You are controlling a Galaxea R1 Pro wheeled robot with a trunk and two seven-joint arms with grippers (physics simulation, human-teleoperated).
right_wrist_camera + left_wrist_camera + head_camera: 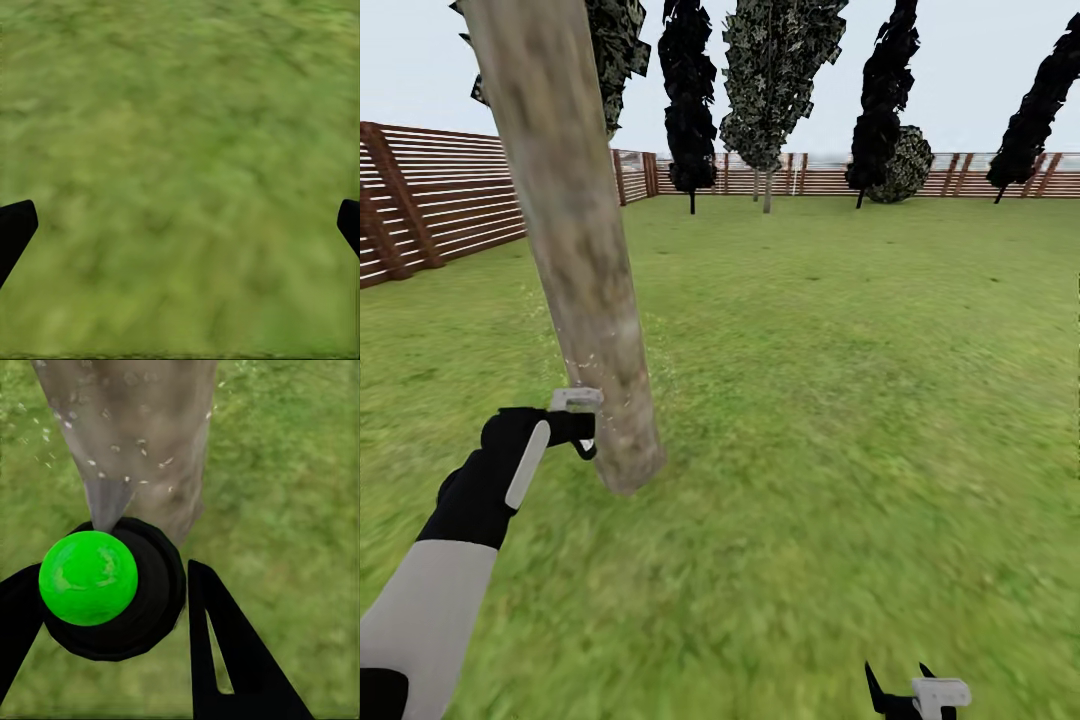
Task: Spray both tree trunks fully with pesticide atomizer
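A thick pale mottled tree trunk (585,270) leans up from the grass at the left of the head view. My left gripper (586,432) is right beside its base, shut on the pesticide atomizer (88,577), a black round bottle whose top looks bright green in the left wrist view. The atomizer points at the tree trunk (142,442), which carries small white specks. My right gripper (905,690) hangs low at the right, open over bare grass, its fingertips (15,229) far apart. Another tree (768,90) stands far back by the fence.
A brown slatted fence (440,200) encloses the lawn on the left and along the back. Several dark trees (688,100) and a round bush (905,165) line the far fence. Open grass (860,400) stretches to the right of the trunk.
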